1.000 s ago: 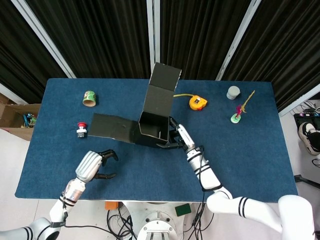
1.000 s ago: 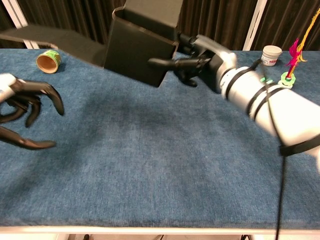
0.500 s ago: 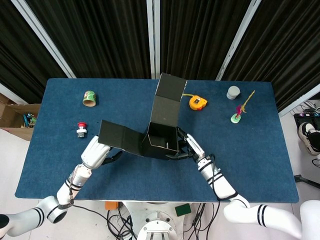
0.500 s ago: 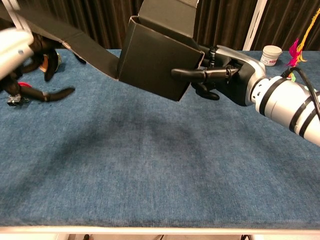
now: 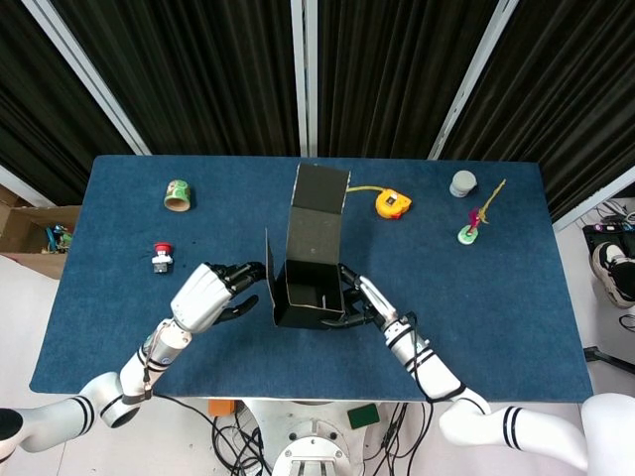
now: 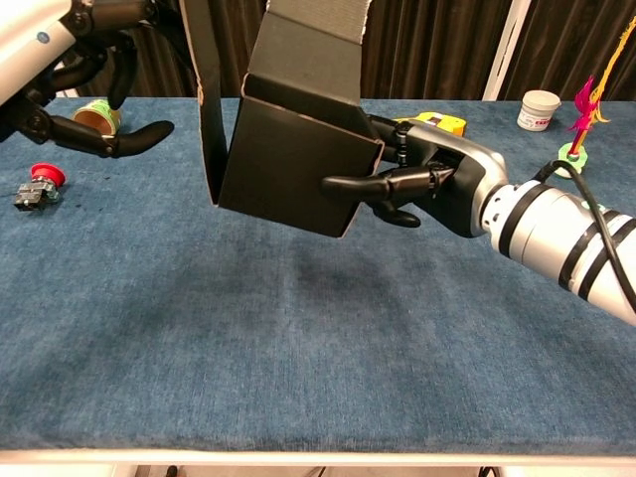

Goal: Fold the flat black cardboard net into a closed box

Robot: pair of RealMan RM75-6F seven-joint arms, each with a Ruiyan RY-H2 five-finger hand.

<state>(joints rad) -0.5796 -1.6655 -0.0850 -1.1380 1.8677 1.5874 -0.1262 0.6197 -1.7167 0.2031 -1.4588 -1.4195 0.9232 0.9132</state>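
Observation:
The black cardboard box (image 5: 306, 283) is partly folded and held tilted above the blue table (image 5: 496, 297). Its long lid flap (image 5: 319, 203) stands up at the back, and its left side flap (image 5: 268, 276) is raised nearly upright. In the chest view the box (image 6: 293, 169) hangs over the cloth with its front wall facing me. My right hand (image 5: 359, 302) grips the box's right side, thumb (image 6: 353, 184) across the front wall. My left hand (image 5: 210, 296) has spread fingers against the outer face of the left flap (image 6: 207, 99); in the chest view this left hand (image 6: 75, 84) shows at the upper left.
A green roll (image 5: 178, 194) and a red push button (image 5: 161, 259) lie at the left. A yellow tape measure (image 5: 391, 204), a white jar (image 5: 462, 183) and a pink-and-green toy (image 5: 470, 230) sit at the back right. The table's front edge (image 6: 318, 457) is close below.
The left flap has swung from lying out flat to nearly upright as my left hand came up against it. The box has shifted slightly right and nearer, still in my right hand.

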